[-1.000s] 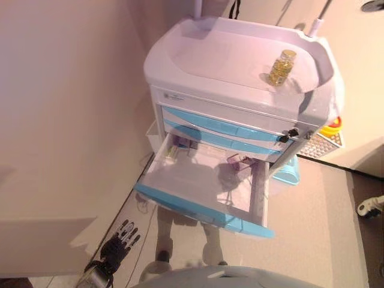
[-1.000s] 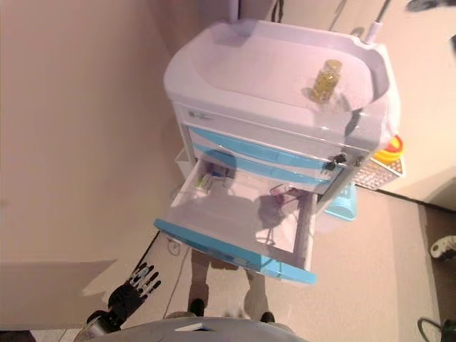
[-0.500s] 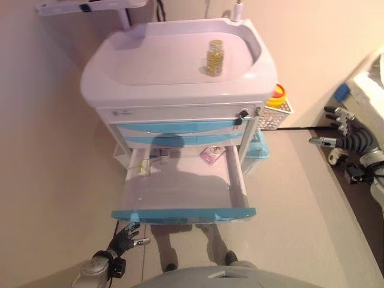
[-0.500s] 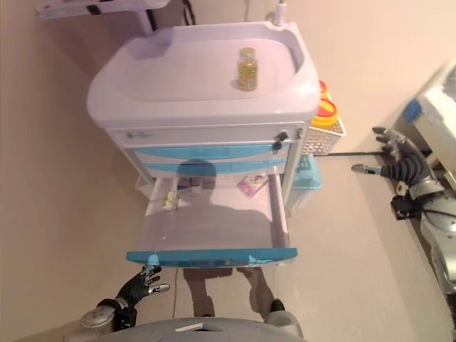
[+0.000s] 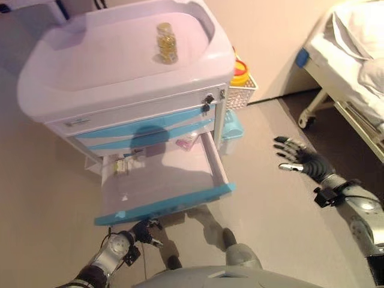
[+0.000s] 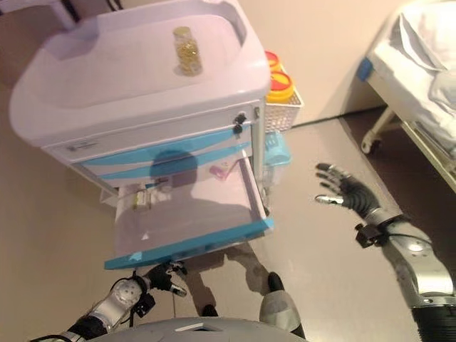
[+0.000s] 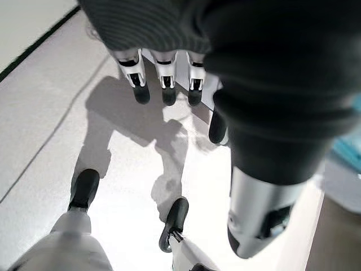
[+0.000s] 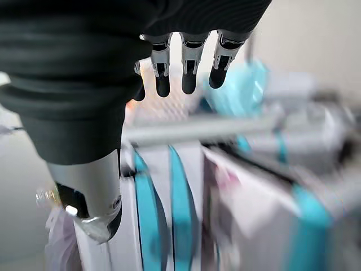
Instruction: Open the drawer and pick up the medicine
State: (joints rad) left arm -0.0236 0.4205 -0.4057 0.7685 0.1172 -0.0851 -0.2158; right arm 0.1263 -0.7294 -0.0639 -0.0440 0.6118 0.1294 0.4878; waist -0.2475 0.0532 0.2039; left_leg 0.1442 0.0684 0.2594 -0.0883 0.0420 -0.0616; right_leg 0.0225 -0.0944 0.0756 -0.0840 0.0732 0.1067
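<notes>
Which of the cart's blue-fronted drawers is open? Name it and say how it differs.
The lowest drawer is the open one: it is pulled out, showing small packages inside, while the two blue-fronted drawers above it sit shut, flush with the cart.

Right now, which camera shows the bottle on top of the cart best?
The left eye view: the bottle stands whole and unblocked on the cart top. The right eye view shows it much the same. The right wrist view shows it only blurred, at the left edge.

Both arms are silver-grey with rounded shells. The right hand (image 6: 347, 192) has silver fingers with dark tips, a dark ribbed cover over its back and a black band at the wrist. The left hand (image 6: 161, 276) looks alike, dark-backed on a silver forearm.
</notes>
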